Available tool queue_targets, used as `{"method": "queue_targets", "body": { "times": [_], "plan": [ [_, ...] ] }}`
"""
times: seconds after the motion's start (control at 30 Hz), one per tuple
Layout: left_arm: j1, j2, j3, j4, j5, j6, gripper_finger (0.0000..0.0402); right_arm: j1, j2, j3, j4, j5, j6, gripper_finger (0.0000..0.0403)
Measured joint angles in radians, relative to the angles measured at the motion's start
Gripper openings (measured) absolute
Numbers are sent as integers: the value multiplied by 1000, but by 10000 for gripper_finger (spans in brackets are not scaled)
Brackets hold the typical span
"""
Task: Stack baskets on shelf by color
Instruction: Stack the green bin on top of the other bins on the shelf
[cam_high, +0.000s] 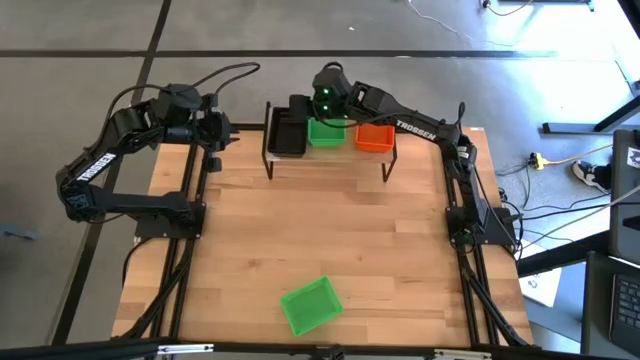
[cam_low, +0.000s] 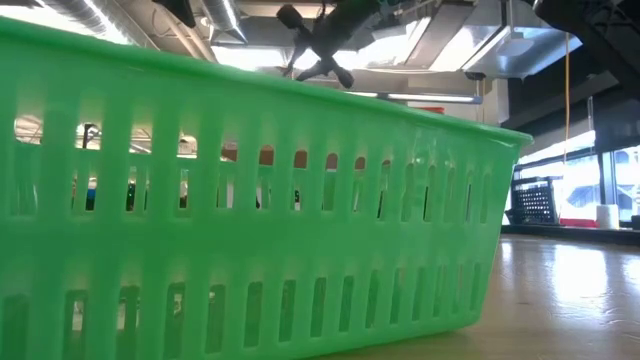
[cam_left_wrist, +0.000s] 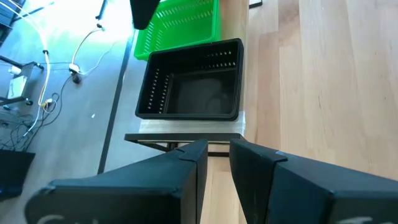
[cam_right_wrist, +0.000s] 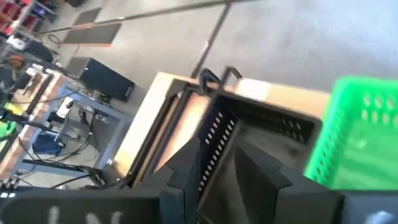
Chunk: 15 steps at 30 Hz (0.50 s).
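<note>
The low wooden shelf (cam_high: 330, 158) stands at the table's far edge. On it rest black baskets (cam_high: 286, 132) at the left, green baskets (cam_high: 325, 133) in the middle and orange baskets (cam_high: 375, 136) at the right. One more green basket (cam_high: 311, 304) rests on its bottom on the table near the front edge, and it fills the low view (cam_low: 250, 220). My right gripper (cam_high: 316, 110) hovers above the shelf over the black basket (cam_right_wrist: 261, 134) and the green basket (cam_right_wrist: 360, 134), narrowly open and empty. My left gripper (cam_high: 222, 135) waits left of the shelf, narrowly open and empty, facing the black basket (cam_left_wrist: 193, 87).
The middle of the tabletop (cam_high: 330, 230) is bare wood between the shelf and the loose green basket. The two arm bases stand on the table's left (cam_high: 180, 210) and right (cam_high: 465, 215) edges. Cables lie on the floor beyond the table.
</note>
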<state>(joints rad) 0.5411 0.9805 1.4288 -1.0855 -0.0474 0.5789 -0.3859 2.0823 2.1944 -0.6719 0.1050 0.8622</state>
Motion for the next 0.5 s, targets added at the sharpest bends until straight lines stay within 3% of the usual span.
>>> {"method": "queue_targets", "body": {
  "times": [0.13,0.27,0.5],
  "plan": [
    [0,0,0,0,0,-1,60,7,-16,0,30,-6,-171,95],
    [0,0,0,-1,0,-42,60,40,-57,2,0,-63,-456,95],
    [0,0,0,-4,6,-144,60,141,-109,2,-241,-233,-979,95]
  ]
}}
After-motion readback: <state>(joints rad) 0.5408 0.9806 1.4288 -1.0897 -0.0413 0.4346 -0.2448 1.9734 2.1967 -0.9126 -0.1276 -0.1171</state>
